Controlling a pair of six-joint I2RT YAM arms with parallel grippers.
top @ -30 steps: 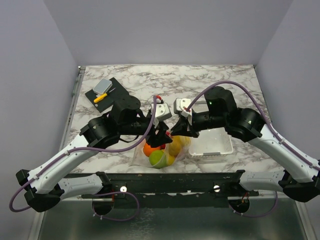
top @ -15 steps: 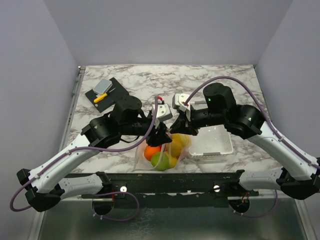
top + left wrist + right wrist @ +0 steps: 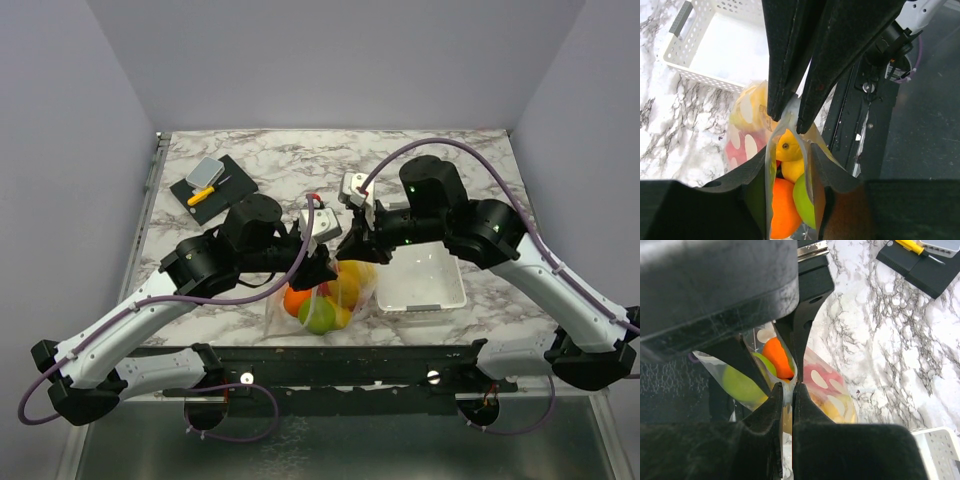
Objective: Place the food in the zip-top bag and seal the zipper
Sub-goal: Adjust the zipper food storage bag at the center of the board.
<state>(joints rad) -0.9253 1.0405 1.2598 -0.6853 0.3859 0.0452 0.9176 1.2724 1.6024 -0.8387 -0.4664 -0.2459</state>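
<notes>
While my right jaws pinch the zipper (image 3: 790, 111), my left jaws straddle it part-open; food (image 3: 782, 210) sits in the zip-top bag (image 3: 832, 385) below both. Sealing step. Next: close left, press along the zipper.

- Centre of the top view: my left gripper (image 3: 322, 272) and right gripper (image 3: 346, 256) meet over the zip-top bag (image 3: 318, 308), and nothing could pass between them.
- Left wrist view: my left fingers (image 3: 710, 210) stand apart astride the bag's mouth. The food (image 3: 784, 210) fills the gap, and the right gripper's tips, pinched on the bag's edge, close it from above.
- Right of the bag: the white tray (image 3: 430, 306) lies just beside it, its rim barring a low sideways pass.
- Upper left: a black pad (image 3: 222, 192) with a small tool occupies that corner.
- Upper middle and upper right: bare marble table (image 3: 460, 165), open to either arm.
</notes>
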